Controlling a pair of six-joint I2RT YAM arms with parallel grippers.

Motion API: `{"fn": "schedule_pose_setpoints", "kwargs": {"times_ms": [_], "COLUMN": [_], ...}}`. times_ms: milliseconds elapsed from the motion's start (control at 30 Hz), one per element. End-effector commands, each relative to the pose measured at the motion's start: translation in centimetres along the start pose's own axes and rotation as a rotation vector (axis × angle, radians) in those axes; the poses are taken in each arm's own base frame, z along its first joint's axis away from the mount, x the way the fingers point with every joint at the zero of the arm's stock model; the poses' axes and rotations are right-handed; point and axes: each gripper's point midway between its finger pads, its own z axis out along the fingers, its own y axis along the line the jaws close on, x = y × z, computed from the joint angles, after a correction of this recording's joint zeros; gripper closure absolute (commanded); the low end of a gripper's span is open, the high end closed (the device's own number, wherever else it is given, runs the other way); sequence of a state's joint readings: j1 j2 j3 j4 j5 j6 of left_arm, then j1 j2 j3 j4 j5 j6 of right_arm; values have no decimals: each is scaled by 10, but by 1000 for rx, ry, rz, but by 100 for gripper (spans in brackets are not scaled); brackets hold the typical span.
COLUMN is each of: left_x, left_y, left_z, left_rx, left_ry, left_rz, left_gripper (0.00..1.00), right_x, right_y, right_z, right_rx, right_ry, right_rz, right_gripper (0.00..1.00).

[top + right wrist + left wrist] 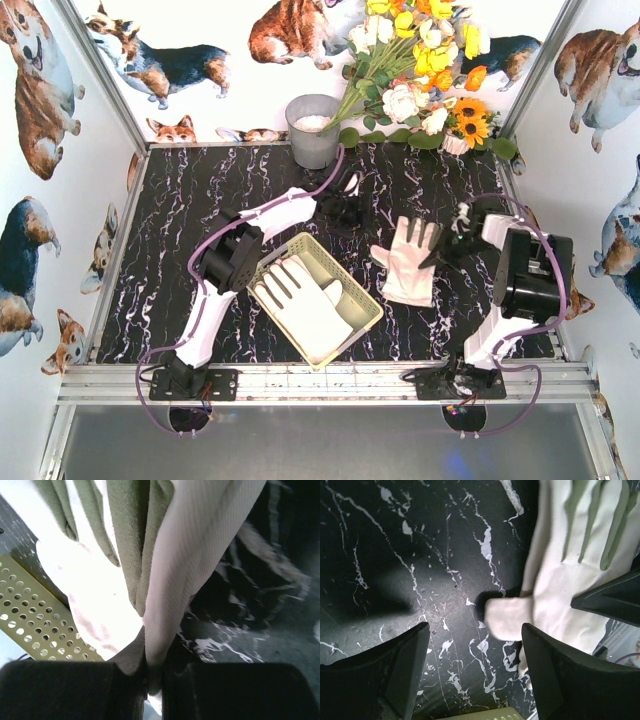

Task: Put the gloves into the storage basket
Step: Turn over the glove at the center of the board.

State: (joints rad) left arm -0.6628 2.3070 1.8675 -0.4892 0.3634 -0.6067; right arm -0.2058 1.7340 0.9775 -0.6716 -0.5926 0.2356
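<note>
The pale yellow-green storage basket (355, 285) sits between the arms, and one cream-white glove (298, 298) lies flat inside it. A second glove (405, 262) lies on the black marble table to the basket's right, grey-striped fingers pointing away. My right gripper (441, 250) is at this glove's right edge, shut on a bunched fold of its fabric (165, 580); the right gripper (154, 669) shows the fold pinched between its jaws. My left gripper (346, 208) hovers behind the basket, open and empty. In the left wrist view the left gripper (475, 630) stands over bare table beside the glove (570, 575).
A grey metal bucket (313, 130) with something white inside stands at the back. An artificial flower bunch (420, 70) lies beside it at the back right. The basket's perforated side wall shows left of the held glove. Printed walls close in three sides.
</note>
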Motion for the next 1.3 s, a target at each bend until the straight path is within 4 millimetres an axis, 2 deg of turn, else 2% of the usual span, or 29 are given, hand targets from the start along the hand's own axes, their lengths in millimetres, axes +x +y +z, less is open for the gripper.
{"fn": "schedule_pose_setpoints", "kwargs": {"times_ms": [0, 167, 233, 400, 700, 800, 967, 1067, 1167, 1267], "left_x": [15, 19, 23, 42, 72, 78, 90, 103, 114, 112], "left_y": [-7, -29, -31, -25, 11, 8, -14, -9, 1, 0], "left_z": [6, 22, 31, 47, 31, 34, 54, 61, 60, 58], "left_rx": [36, 112, 136, 121, -63, -34, 41, 13, -21, -8], "left_ry": [89, 71, 80, 127, 155, 159, 179, 195, 198, 166], "left_rz": [-76, -96, -128, -210, -278, -288, -283, -287, -288, -297], "left_gripper": [30, 30, 30, 30, 31, 31, 31, 31, 31, 32], "right_x": [-3, -4, -4, -6, -6, -8, -6, -2, 0, -1], "right_y": [-9, -5, -4, -2, -2, 1, 2, 1, 3, 6], "right_z": [-14, -16, -16, -17, -16, -17, -16, -15, -12, -10], "right_rx": [-12, -51, -63, -72, -75, -91, -102, -103, -133, -161], "right_ry": [-33, -25, -19, -13, -16, -28, -30, -33, -40, -47], "right_rz": [6, 11, 15, 21, 22, 17, 6, 3, 12, 19], "right_gripper": [100, 100, 100, 100, 100, 100, 100, 100, 100, 100]}}
